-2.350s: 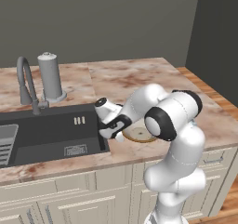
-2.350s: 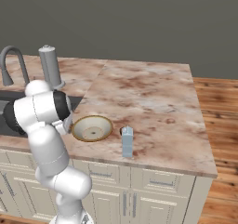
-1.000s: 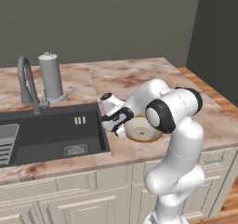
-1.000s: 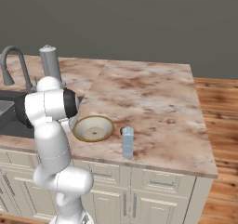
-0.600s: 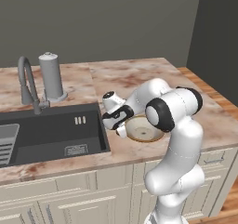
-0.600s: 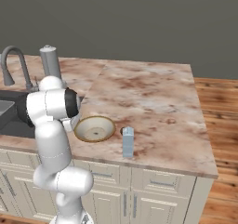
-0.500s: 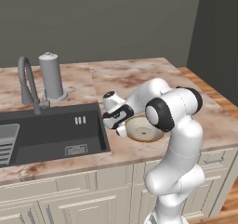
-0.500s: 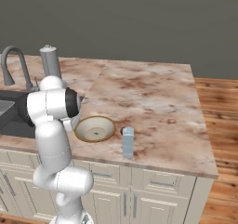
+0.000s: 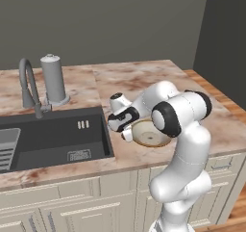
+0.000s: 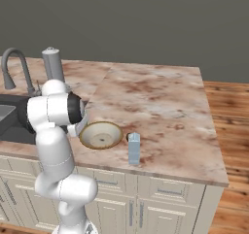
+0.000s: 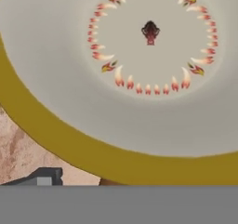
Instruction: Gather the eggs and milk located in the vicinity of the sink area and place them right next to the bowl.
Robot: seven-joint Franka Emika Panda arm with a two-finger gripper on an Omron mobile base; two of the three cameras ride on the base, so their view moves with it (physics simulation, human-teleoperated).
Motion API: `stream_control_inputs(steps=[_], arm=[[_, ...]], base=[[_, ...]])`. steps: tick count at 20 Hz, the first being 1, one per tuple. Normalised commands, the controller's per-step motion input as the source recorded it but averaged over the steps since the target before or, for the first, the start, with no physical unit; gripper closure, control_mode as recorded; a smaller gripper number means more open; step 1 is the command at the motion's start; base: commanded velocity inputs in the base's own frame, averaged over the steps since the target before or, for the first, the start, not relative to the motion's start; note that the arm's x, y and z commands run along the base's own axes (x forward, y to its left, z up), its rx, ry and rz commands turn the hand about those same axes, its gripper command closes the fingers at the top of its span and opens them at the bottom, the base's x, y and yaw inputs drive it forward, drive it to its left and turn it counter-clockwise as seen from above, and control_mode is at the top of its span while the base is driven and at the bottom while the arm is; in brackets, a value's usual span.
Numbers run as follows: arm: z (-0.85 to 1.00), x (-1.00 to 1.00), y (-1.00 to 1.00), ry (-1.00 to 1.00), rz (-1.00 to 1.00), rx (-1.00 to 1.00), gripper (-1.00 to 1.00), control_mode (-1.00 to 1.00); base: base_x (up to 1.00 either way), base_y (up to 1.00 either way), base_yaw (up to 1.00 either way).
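Marble-patterned bench [image 10: 160,107] is carrying everything, running across pale kitchen cabinets. Nearest, the tool [image 9: 126,135] is hovering low at the bowl's near-left rim, and whether its jaws are parted I cannot tell. Right under and just ahead of the tool, the bowl [image 11: 153,79] is sitting flat, cream with a gold rim. The milk [image 10: 134,148] is standing upright just to the right of the bowl. Left of the tool, the sink [image 9: 53,139] is lying recessed.
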Motion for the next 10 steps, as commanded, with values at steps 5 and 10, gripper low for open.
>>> stream_control_inputs(steps=[5, 10], arm=[[0.00, -0.34, 0.02, -0.19, 0.00, 0.01, -1.00, -1.00], [0.00, -0.22, 0.21, -0.25, 0.04, 0.00, -1.00, -1.00]], base=[[0.00, 0.00, 0.00], [0.00, 0.00, 0.00]])
